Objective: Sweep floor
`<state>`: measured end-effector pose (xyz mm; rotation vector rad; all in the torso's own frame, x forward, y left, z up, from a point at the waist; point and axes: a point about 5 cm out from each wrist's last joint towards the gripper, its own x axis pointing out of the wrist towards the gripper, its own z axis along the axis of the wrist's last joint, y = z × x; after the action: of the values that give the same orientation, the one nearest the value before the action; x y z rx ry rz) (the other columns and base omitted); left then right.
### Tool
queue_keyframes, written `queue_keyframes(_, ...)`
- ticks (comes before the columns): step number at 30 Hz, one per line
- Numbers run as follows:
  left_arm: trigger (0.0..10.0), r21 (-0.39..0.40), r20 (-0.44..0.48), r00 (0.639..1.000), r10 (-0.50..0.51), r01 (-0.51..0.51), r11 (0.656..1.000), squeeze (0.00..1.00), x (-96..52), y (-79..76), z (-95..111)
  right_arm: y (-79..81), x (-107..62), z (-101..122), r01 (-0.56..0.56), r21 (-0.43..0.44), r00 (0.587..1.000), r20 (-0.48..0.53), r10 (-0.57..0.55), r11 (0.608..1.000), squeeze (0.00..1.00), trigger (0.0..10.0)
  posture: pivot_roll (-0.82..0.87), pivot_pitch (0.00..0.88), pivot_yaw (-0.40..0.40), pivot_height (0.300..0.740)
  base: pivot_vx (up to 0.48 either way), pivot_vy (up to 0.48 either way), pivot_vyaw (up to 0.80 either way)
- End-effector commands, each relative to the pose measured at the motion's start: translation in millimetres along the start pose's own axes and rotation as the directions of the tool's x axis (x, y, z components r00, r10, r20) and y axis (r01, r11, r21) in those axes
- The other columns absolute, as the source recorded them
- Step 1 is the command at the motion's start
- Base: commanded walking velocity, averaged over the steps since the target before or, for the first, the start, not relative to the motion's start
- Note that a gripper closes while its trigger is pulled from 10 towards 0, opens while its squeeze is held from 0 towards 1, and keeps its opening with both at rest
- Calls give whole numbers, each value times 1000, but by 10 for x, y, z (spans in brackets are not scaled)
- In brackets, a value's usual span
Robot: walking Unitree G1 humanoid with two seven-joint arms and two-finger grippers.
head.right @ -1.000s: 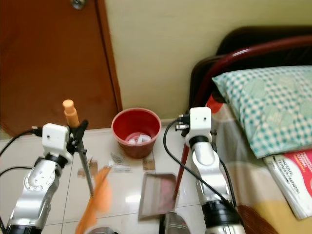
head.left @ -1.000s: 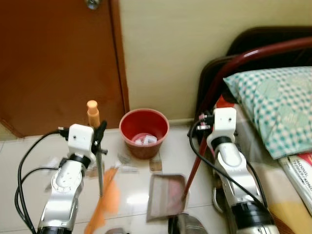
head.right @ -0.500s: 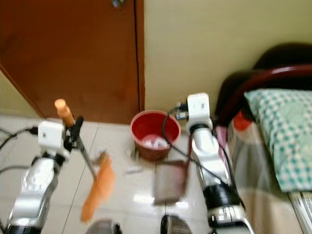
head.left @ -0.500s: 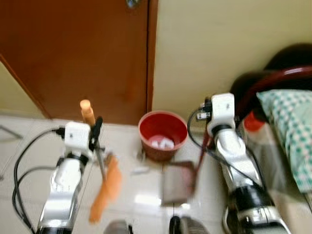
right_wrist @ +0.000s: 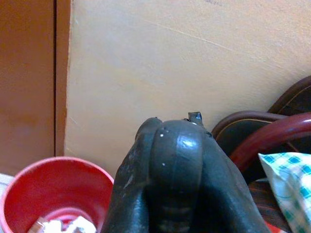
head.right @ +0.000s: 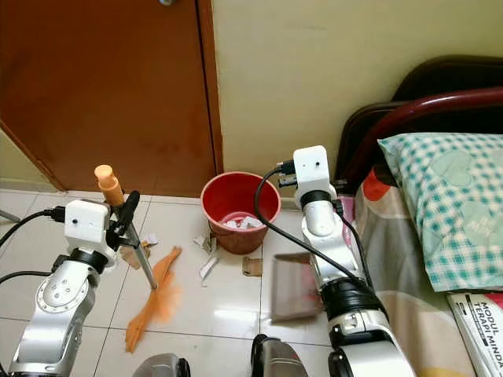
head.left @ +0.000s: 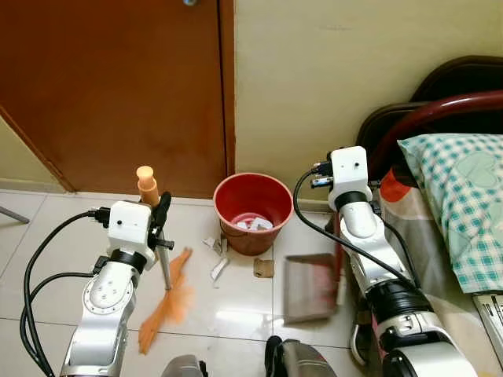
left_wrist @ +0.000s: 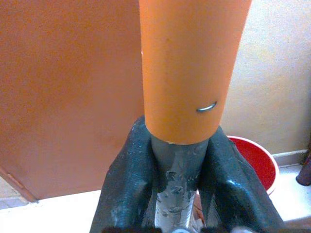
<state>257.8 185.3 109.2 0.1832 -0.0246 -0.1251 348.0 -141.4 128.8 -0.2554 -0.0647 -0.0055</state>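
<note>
We are gripping the broom (head.left: 163,292) with our left tool (left_wrist: 175,160), its fingers clamped on the grey shaft just below the orange handle cap; the orange bristles are resting on the tiled floor (head.left: 228,314) beside paper scraps (head.left: 218,267) near the red bin (head.left: 253,212). Our right tool (right_wrist: 170,165) is pinched around the dustpan (head.left: 309,287) handle, the pan sitting beside the bed (head.left: 440,228).

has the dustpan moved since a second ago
Yes. Judged against the red bucket, the dustpan has shifted toward the robot's right, nearer the bed.
</note>
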Motion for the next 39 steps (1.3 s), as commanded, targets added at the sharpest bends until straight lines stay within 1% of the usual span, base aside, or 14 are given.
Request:
queue_keyframes(1,10000,4,-4,1000,19,-19,1000,0,-11,37,7,23,18,89,-13,-6,999,45,14,1000,0,10000,62,160,-25,740,0,0,0)
queue_keyframes(4,10000,4,-21,1000,15,-15,1000,0,-9,4,-28,11,-16,45,-15,2,999,52,15,1000,0,10000,45,153,-25,740,0,0,0)
queue_keyframes(8,10000,2,-25,1000,7,-7,1000,0,-8,-36,-42,-22,-86,25,-26,58,997,71,22,998,0,10000,39,143,-26,740,0,0,0)
queue_keyframes(9,10000,3,-32,999,8,-8,1000,0,-12,-31,-61,-50,-121,-3,-14,95,998,57,8,995,0,10000,38,139,-26,740,0,0,0)
queue_keyframes(13,10000,4,-47,999,15,-15,1000,0,-35,-7,-108,-109,-216,-107,18,145,1000,13,-20,989,0,10000,31,123,-25,740,0,0,0)
queue_keyframes(15,10000,8,-51,998,20,-20,1000,0,-44,7,-122,-141,-264,-153,26,137,1000,2,-27,990,0,10000,29,120,-24,740,0,0,0)
queue_keyframes(18,10000,27,-67,997,47,-45,999,0,-101,53,-184,-257,-422,-281,59,154,998,-31,-55,986,0,10000,20,88,-16,740,0,0,-150)
queue_keyframes(21,10000,29,-75,996,43,-41,999,0,-173,67,-216,-334,-543,-319,70,169,997,-36,-64,983,0,10000,16,71,-11,740,0,0,-150)
queue_keyframes(22,10000,29,-75,996,43,-41,999,0,-173,67,-216,-334,-543,-319,70,169,997,-36,-64,983,0,10000,16,71,-11,740,0,0,0)
queue_keyframes(24,10000,28,-97,994,50,-48,998,0,-235,84,-274,-395,-693,-394,72,140,996,-54,-65,988,0,10000,9,43,-10,740,0,0,0)
queue_keyframes(27,10000,33,-97,993,64,-61,998,0,-214,112,-288,-458,-802,-462,89,123,994,-81,-80,988,0,10000,7,31,-11,740,0,0,0)
queue_keyframes(30,10000,35,-83,994,72,-69,997,0,-154,132,-264,-467,-805,-453,97,110,992,-85,-88,989,0,10000,-3,21,-16,740,0,0,0)
queue_keyframes(32,10000,35,-63,996,68,-66,997,0,-104,143,-229,-474,-787,-413,108,104,992,-82,-100,989,0,10000,-15,17,-22,740,0,0,-800)
queue_keyframes(39,10000,36,-57,997,52,-50,998,0,-82,146,-225,-480,-734,-326,108,88,993,-62,-103,990,0,10000,-19,35,-17,740,0,0,-685)
